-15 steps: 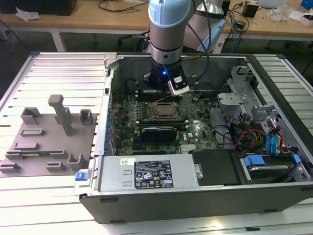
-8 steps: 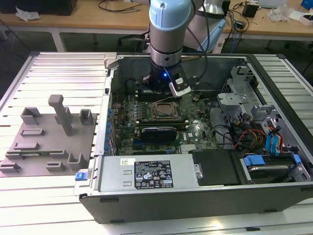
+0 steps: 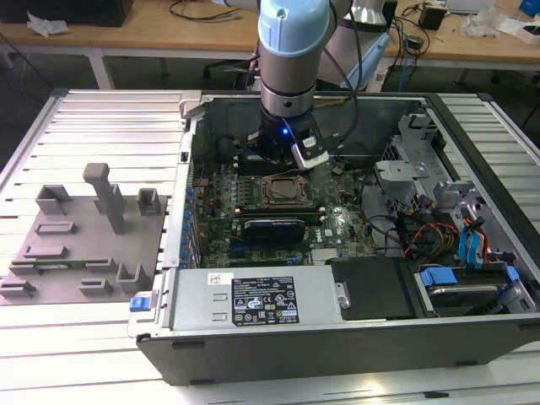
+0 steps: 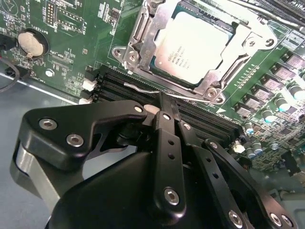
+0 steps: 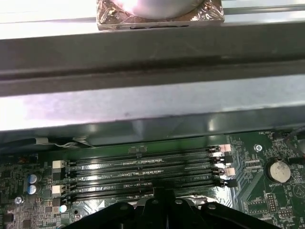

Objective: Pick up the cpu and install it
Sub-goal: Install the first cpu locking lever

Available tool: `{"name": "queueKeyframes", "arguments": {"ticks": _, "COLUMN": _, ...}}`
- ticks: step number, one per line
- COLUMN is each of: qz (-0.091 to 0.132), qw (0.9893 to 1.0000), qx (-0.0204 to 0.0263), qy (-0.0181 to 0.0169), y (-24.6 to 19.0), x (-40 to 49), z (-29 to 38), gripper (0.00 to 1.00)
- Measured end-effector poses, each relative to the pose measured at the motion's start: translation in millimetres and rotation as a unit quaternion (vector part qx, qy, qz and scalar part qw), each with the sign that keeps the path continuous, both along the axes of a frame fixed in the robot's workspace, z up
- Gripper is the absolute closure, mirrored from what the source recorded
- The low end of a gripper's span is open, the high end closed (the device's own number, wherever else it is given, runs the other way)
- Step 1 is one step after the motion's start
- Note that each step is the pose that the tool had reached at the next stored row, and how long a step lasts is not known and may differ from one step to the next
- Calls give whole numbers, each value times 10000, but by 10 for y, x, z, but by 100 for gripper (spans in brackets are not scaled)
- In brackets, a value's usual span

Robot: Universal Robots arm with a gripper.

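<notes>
The cpu, a flat silvery square, lies in the motherboard socket with the metal frame closed around its edges. My gripper is shut, and its black fingertips meet at the thin wire lever that runs along the socket's edge beside the memory slots. The wire is not pinched between the tips. In the exterior view the arm's wrist hangs inside the open computer case, just behind the socket.
A grey moulded tray with upright posts lies at the exterior view's left. The power supply fills the case's front, with a drive cage and cables at the right. The memory slots run along the case wall.
</notes>
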State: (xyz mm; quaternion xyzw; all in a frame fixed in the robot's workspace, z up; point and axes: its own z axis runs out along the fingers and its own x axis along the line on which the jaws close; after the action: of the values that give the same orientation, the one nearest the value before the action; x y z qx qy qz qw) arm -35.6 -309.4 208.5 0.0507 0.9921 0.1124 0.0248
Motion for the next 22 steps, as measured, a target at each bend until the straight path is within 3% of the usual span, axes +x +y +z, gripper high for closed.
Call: {"name": "queueKeyframes", "arguments": {"ticks": 22, "qz": 44, "qw": 10000, "qx": -28, "qy": 0, "y": -11, "x": 27, "z": -98, "gripper": 89}}
